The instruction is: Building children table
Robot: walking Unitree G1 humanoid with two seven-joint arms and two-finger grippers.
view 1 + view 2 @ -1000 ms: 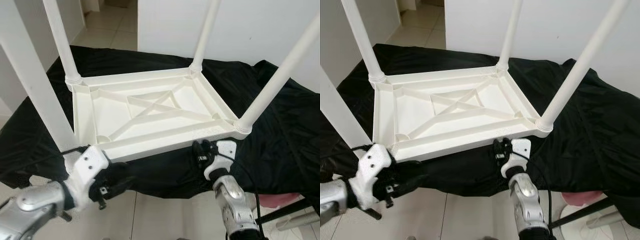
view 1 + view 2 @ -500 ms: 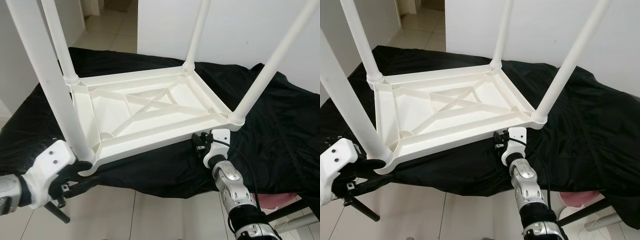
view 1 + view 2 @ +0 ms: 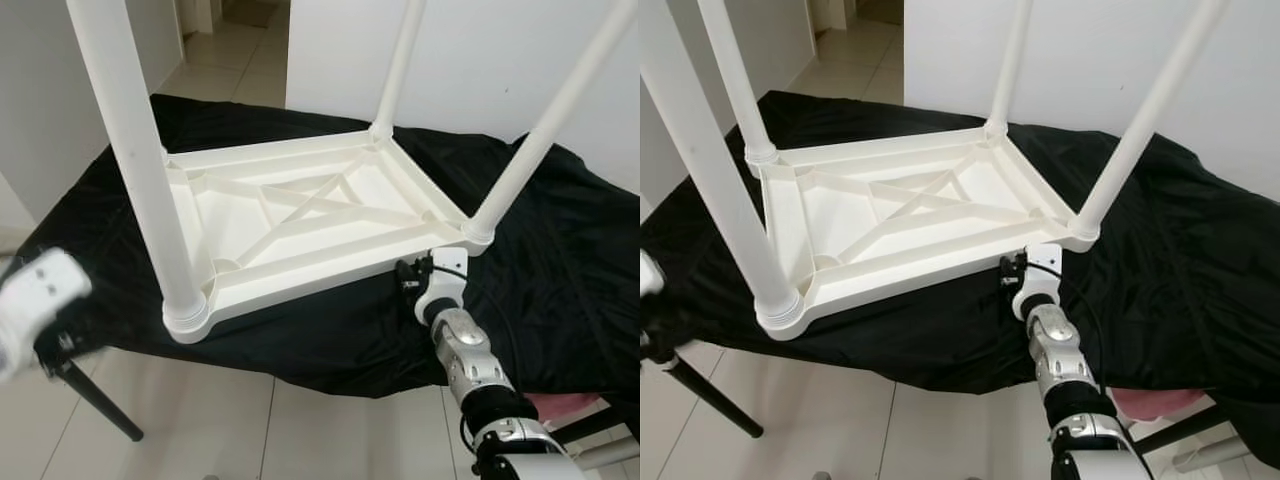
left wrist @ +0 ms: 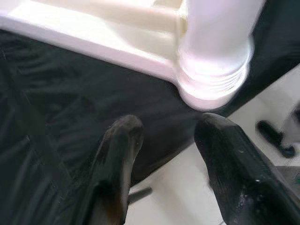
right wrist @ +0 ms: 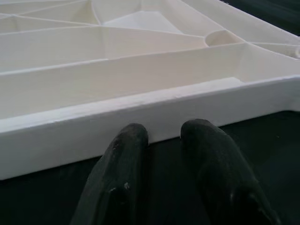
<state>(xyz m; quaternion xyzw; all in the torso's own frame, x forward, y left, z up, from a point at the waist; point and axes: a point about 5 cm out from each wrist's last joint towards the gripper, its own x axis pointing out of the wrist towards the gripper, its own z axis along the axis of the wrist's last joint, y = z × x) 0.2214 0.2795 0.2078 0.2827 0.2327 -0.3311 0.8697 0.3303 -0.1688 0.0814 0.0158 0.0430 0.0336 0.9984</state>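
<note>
1. A black cloth (image 3: 560, 260) drapes the tabletop; beyond its near edge lies open tiled floor (image 3: 300, 420).
2. The white children's table (image 3: 300, 225) lies upside down mid-tabletop, four legs up.
3. Right hand (image 5: 164, 133), fingers slightly parted and empty, sits at its near rim; left hand (image 4: 166, 129), open and empty, hangs off the near-left corner.

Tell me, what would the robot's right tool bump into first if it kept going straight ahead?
Most likely the near side rim of the upside-down white plastic table. The right tool points straight at that rim just above the black cloth, with its fingertips very close, though actual contact is unclear.
</note>
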